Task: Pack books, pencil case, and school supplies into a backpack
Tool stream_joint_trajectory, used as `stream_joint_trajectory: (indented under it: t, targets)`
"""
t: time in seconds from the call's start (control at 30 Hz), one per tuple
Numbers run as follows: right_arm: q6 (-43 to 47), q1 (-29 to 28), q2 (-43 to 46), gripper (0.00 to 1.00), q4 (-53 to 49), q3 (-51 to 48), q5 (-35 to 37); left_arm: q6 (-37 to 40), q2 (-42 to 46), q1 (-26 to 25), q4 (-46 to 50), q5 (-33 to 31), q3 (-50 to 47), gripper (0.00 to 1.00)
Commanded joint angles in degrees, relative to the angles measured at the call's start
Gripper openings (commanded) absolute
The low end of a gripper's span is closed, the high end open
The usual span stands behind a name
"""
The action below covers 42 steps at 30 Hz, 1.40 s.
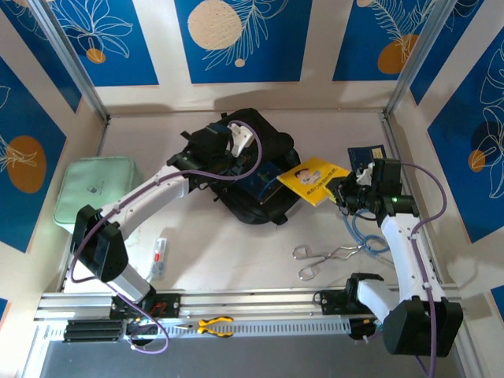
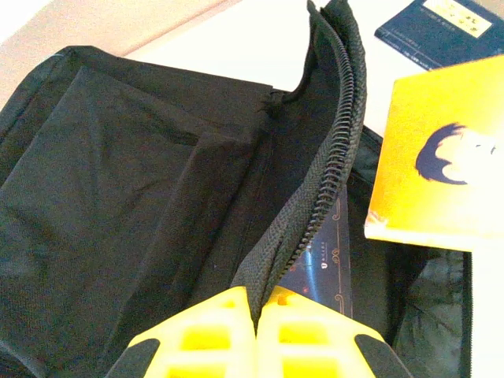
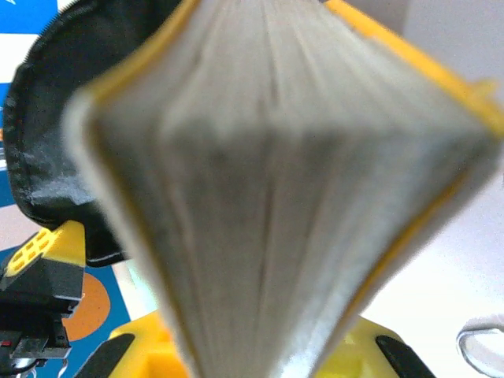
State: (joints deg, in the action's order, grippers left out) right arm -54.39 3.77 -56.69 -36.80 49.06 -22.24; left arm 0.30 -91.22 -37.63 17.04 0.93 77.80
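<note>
**A:** How many books do you count?

**B:** Three. A thin yellow paperback with a cartoon face sits in the right end effector, which is clamped on it. On the right wrist view its pages fan out between the yellow fingers. The book sticks out ahead of that end effector, and its far corner reaches over the bag's edge.

**A:** And the other two?

**B:** A plain navy paperback lies flat on the table, just beyond the right end effector. A dark blue paperback with fine gold lines lies inside the bag, just ahead of the left end effector and to its right.

**A:** One bag?

**B:** Yes, one large black soft fabric backpack, lying open. The left end effector is pinched shut on its zip edge, which rises straight up from between the fingers.

**A:** Anything else?

**B:** There is one mint-green rounded-square pouch, well off to the left end effector's left. One pair of metal scissor-handled tongs lies behind the right end effector, toward the arm bases. One pair of yellow-handled pliers rests on the rail.
</note>
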Motion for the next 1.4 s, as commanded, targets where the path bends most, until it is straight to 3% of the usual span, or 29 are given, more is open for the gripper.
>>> stream_joint_trajectory:
  t: [0.0,0.13,0.3,0.5,0.97,1.17,1.37]
  targets:
    - [1.6,-2.6,-1.1,0.03,0.2,3.5,-3.5,-0.8,2.1,-0.1,-5.5,2.6,0.8,0.0]
    - [-1.9,-9.4,-5.7,0.03,9.0,3.2,-3.8,-1.0,2.5,-0.1,-6.3,3.3,0.2,0.0]
    - [-4.8,-17.7,-13.4,0.02,17.8,5.2,5.8,-1.2,3.6,0.0,-6.7,4.5,-0.6,0.0]
    - [-11.9,-20.9,-24.8,0.02,30.0,4.3,13.8,-1.8,4.8,-0.1,-6.0,5.1,-1.0,0.0]
    - [-16.3,-27.0,-47.4,0.04,30.5,16.1,13.7,-1.8,4.5,0.1,-5.3,4.4,0.4,0.0]
    - [-17.2,-27.6,-49.4,0.2,31.5,15.5,12.6,-2.6,3.8,0.9,-5.2,3.5,0.1,0.0]
    - [-13.7,-25.9,-39.5,0.46,28.0,11.0,15.1,-2.2,5.0,1.0,-6.1,4.0,-1.9,0.0]
